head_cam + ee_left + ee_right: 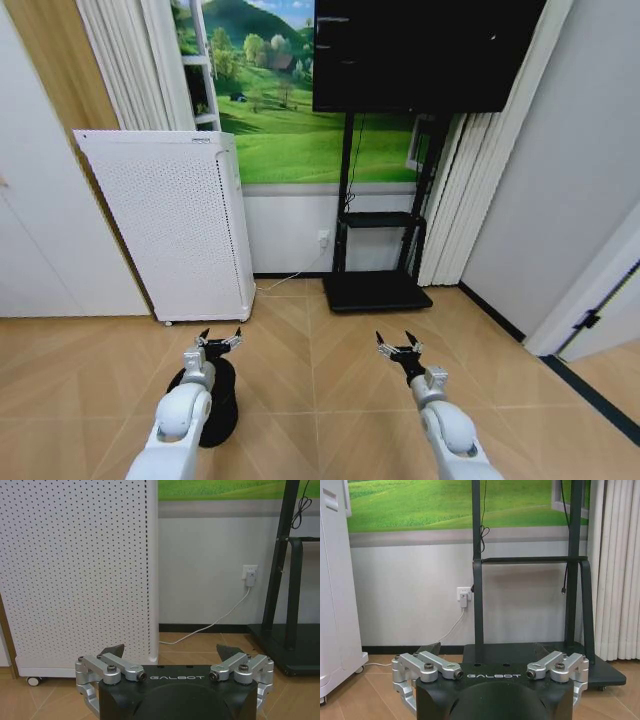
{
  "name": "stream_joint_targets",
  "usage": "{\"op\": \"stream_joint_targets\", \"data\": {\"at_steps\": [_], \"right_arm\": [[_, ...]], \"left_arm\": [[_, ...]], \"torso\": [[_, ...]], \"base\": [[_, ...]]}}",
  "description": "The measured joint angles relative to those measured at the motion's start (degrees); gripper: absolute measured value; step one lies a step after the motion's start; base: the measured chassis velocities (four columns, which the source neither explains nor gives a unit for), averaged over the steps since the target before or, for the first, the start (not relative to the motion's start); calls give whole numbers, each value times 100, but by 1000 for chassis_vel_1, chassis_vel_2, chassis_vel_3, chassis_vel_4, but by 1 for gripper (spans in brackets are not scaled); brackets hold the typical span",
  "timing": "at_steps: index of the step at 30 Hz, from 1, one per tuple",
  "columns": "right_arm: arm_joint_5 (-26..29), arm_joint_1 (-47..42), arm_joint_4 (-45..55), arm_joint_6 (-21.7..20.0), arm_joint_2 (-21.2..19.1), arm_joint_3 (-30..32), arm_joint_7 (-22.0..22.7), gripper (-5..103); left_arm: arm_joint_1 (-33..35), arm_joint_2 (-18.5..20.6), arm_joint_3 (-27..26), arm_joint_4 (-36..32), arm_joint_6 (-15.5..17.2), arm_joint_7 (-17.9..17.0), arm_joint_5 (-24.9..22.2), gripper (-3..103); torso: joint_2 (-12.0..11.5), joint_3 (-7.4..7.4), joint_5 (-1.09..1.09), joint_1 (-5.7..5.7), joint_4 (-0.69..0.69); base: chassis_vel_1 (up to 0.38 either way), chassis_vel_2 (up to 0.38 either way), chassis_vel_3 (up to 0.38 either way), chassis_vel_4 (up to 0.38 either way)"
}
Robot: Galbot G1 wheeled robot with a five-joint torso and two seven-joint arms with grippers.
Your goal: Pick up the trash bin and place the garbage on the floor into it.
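Note:
The black round trash bin [226, 398] stands on the herringbone wood floor [330, 400] at lower left, partly covered by my left arm. My left gripper [220, 338] hovers open just past the bin's far rim, nothing between its fingers. In the left wrist view that gripper [171, 652] points at the white appliance. My right gripper [400, 347] hangs open over bare floor to the right, and in the right wrist view it [487, 650] faces the TV stand. The garbage is out of view.
A tall white perforated appliance [170, 220] on castors stands close behind the bin. A black TV stand [375, 290] with a flat base sits against the wall, and a white cable [215, 625] runs to a socket. Curtains and a grey wall close the right side.

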Motion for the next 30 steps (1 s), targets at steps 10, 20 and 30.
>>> {"op": "stream_joint_targets", "data": {"at_steps": [10,20,30], "right_arm": [[1,-13,-6,24,9,9,5,100],[-2,12,-68,98,-21,-13,-79,100],[-6,2,-98,99,-26,-28,-88,100]], "left_arm": [[-45,-20,-96,34,16,-51,48,100],[-40,76,-96,14,21,98,147,100],[-25,93,-108,6,23,106,224,100]], "torso": [[230,170,0,59,0],[491,348,0,143,0],[705,501,0,205,0]], "base": [[0,0,0,0],[0,0,0,0],[0,0,0,0]]}}
